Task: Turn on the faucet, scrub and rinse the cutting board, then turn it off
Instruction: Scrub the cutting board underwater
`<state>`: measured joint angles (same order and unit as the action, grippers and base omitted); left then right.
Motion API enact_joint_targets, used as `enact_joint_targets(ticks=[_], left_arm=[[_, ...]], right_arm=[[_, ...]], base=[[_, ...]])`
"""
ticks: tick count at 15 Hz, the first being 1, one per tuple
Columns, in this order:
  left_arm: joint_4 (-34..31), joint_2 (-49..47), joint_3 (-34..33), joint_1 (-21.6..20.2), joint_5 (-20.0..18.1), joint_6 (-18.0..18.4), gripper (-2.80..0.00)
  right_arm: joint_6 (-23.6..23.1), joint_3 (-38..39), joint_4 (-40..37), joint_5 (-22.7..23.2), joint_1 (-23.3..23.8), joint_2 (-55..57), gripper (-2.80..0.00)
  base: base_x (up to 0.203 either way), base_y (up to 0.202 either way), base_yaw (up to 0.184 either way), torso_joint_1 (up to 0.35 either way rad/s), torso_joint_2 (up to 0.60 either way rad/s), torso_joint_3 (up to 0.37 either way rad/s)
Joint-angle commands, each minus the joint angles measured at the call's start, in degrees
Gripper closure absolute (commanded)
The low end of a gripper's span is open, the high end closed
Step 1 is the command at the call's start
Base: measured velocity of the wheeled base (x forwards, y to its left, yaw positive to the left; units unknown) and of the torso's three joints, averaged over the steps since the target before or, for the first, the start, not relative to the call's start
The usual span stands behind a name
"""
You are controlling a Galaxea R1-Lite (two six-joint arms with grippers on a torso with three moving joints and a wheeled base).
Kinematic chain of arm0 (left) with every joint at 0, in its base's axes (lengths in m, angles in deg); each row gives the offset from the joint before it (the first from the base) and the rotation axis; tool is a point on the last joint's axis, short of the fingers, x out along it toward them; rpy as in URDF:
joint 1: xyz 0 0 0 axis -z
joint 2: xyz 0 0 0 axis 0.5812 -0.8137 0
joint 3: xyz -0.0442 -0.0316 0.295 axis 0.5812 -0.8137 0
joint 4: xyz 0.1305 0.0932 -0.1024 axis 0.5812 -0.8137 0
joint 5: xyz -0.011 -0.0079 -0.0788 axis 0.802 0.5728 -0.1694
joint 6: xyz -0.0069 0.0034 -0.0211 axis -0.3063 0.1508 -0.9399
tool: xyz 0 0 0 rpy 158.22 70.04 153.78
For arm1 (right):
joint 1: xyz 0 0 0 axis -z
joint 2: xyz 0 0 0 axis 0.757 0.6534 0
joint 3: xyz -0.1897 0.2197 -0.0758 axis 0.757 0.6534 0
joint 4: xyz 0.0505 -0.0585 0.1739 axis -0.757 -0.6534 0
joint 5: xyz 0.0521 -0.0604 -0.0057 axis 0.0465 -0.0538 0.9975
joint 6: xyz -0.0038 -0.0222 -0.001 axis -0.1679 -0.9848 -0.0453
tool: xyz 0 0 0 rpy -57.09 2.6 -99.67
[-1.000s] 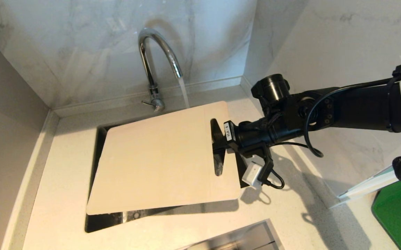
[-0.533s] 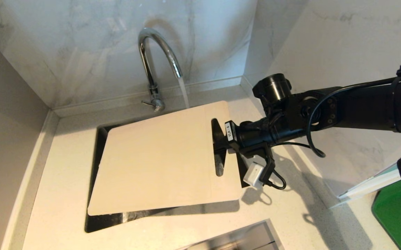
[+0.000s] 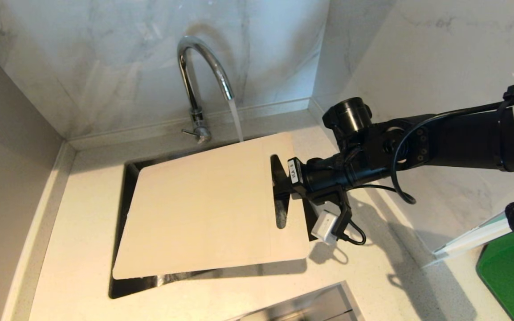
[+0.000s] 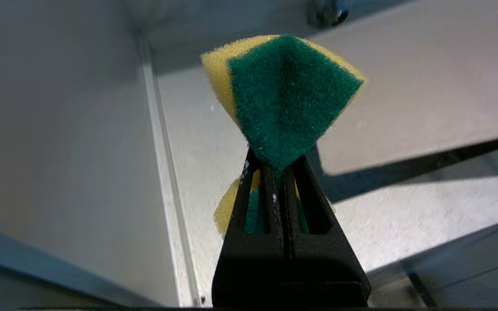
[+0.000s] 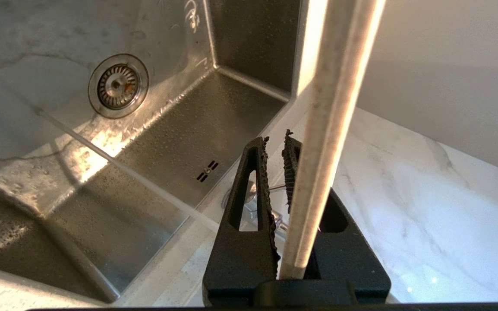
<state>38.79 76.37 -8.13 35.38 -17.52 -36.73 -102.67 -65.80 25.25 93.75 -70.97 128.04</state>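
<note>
Water runs from the chrome faucet (image 3: pixel 199 80) past the far edge of the pale cutting board (image 3: pixel 203 209), which hangs tilted over the sink (image 3: pixel 119 285). My right gripper (image 3: pixel 282 189) is shut on the board's end by the handle slot. In the right wrist view the board's edge (image 5: pixel 339 86) rises from between the fingers of the right gripper (image 5: pixel 275 142). My left gripper (image 4: pixel 275 162), outside the head view, is shut on a yellow and green sponge (image 4: pixel 283 90); the board (image 4: pixel 426 86) lies beyond it.
The steel sink (image 5: pixel 167 142) has a drain (image 5: pixel 117 85) in its floor. A green mat (image 3: pixel 511 272) lies on the counter at the right. A second steel basin (image 3: pixel 310 305) shows at the front edge. Marble walls close in behind and to the right.
The board's far edge has dipped very slightly with the right gripper. Water keeps running.
</note>
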Motion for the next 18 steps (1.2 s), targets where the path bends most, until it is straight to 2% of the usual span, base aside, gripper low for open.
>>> enact_joint_targets(ticks=[1, 6, 8, 9, 10, 11, 13, 14, 15, 16, 18], left_arm=[[-4.1, -11.4, 14.8, -0.2, -1.5, 0.8, 0.00], [-13.6, -37.6, 43.8, -0.9, -4.2, 4.7, 0.00], [-20.5, -47.4, 54.5, 0.2, -4.5, 5.0, 0.00], [-24.0, -51.4, 58.2, 2.9, -4.2, 3.7, 0.00], [-26.0, -53.8, 60.0, 8.0, -3.1, 1.0, 0.00], [-27.3, -56.2, 61.2, 15.5, -0.2, -2.5, 0.00], [-28.6, -61.8, 62.5, 31.0, 9.8, -10.3, 0.00], [-29.2, -65.3, 63.0, 37.4, 15.0, -14.0, 0.00], [-29.7, -69.4, 63.6, 42.1, 19.5, -17.3, 0.00], [-30.1, -72.7, 64.2, 44.6, 22.5, -20.3, 0.00], [-30.4, -77.6, 64.9, 44.2, 24.7, -23.3, 0.00]], right_arm=[[-0.9, -0.2, -0.1, 0.2, 0.0, 0.2, 0.00], [-0.6, -0.7, -0.1, 0.2, 0.1, 0.2, 0.00], [-0.6, -0.8, -0.1, 0.2, 0.0, 0.7, 0.00], [-0.5, -1.0, -0.1, 0.2, 0.1, 1.0, 0.00], [-0.5, -1.4, -0.2, 0.2, 0.1, 1.1, 0.00], [-0.5, -1.4, -0.2, 0.2, 0.0, 1.6, 0.00], [-0.5, -1.4, -0.2, 0.2, 0.1, 1.6, 0.00], [-0.5, -1.4, -0.2, 0.2, 0.1, 1.6, 0.00], [-0.5, -1.4, -0.2, 0.2, 0.1, 1.5, 0.00], [-0.5, -1.4, -0.2, 0.2, 0.1, 1.3, 0.00], [-0.6, -1.1, -0.3, 0.9, 0.4, 0.9, 0.00]], base=[[0.000, 0.000, 0.000, 0.000, 0.00, 0.000], [0.000, 0.000, 0.000, 0.000, 0.00, 0.000], [0.000, 0.000, 0.000, 0.000, 0.00, 0.000], [0.000, 0.000, 0.000, 0.000, 0.00, 0.000], [0.000, 0.000, 0.000, 0.000, 0.00, 0.000], [0.000, 0.000, 0.000, 0.000, 0.00, 0.000], [0.000, 0.000, 0.000, 0.000, 0.00, 0.000], [0.000, 0.000, 0.000, 0.000, 0.00, 0.000], [0.000, 0.000, 0.000, 0.000, 0.00, 0.000], [0.000, 0.000, 0.000, 0.000, 0.00, 0.000], [0.000, 0.000, 0.000, 0.000, 0.00, 0.000]])
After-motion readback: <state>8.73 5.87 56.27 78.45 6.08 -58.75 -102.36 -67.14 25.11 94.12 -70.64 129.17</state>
